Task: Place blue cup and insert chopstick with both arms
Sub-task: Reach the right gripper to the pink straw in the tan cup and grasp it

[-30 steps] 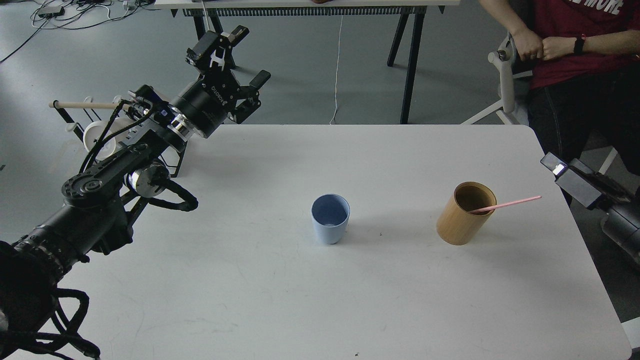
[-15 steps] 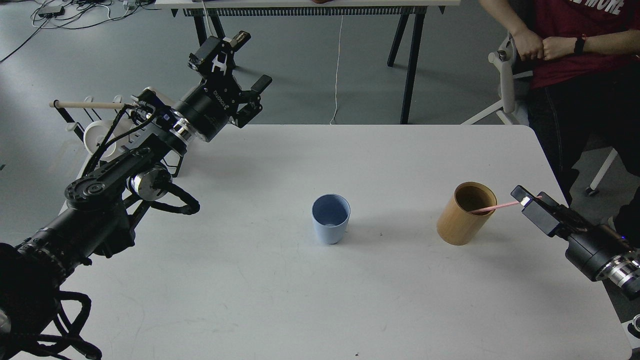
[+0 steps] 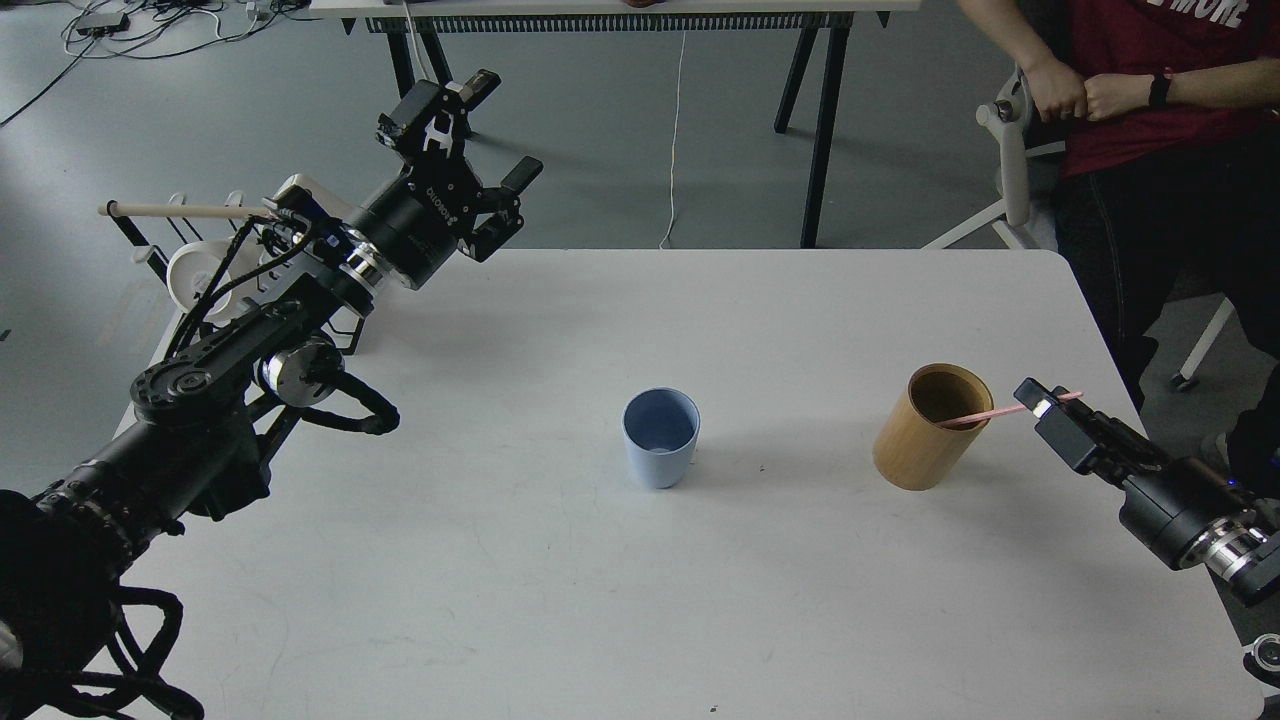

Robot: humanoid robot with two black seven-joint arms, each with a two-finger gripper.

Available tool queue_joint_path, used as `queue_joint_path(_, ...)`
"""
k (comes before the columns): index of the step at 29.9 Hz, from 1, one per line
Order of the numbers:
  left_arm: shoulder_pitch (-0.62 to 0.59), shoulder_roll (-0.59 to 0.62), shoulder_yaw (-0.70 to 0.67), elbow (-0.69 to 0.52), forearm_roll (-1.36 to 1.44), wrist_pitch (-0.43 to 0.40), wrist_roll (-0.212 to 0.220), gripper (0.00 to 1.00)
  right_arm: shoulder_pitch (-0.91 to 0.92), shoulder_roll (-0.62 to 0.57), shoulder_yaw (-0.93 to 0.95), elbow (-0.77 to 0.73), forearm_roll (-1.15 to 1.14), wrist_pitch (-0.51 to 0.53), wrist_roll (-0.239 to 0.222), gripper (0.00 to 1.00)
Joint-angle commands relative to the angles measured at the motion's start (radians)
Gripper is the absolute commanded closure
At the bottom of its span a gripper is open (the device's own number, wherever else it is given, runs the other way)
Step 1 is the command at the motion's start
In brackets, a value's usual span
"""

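Observation:
The blue cup [image 3: 660, 436] stands upright and empty at the middle of the white table [image 3: 700, 600]. A pink chopstick [image 3: 1000, 411] leans out of the tan wooden cylinder [image 3: 925, 428] toward the right. My right gripper [image 3: 1047, 408] is at the chopstick's outer end, its fingers around or against the rod; I cannot tell whether they grip it. My left gripper [image 3: 505, 125] is open and empty, raised above the table's far left corner, well away from the cup.
A mug rack with a pale wooden dowel [image 3: 170, 210] and white mugs [image 3: 195, 275] stands off the table's left edge. A person in a red shirt [image 3: 1150, 80] sits at the back right by a white chair [image 3: 1010, 150]. A trestle table [image 3: 820, 130] stands behind.
My right gripper has come in from the right edge to the chopstick's outer end. The left arm has barely shifted. Cup and cylinder have not moved.

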Motion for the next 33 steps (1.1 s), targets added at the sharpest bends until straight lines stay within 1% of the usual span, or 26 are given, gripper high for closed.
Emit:
queue_joint_path(1,0.000,0.000,0.000,0.000,0.000,0.000,0.000,0.01,0.007,0.002,-0.021,0.000,0.000,0.000,0.000,0.57)
queue_joint_path(3,0.000,0.000,0.000,0.000,0.000,0.000,0.000,0.01,0.007,0.002,-0.021,-0.001,0.000,0.000,0.000,0.58)
queue_joint_path(10,0.002,0.000,0.000,0.000,0.000,0.000,0.000,0.01,0.014,0.002,-0.024,-0.006,0.000,0.000,0.000,0.68)
queue_joint_path(20,0.012,0.000,0.000,0.000,0.000,0.000,0.000,0.01,0.015,0.016,-0.027,-0.028,0.001,0.000,0.000,0.77)
queue_joint_path(33,0.015,-0.006,0.000,0.003,-0.001,0.000,0.000,0.01,0.033,0.042,-0.028,-0.063,0.003,0.000,0.000,0.78)
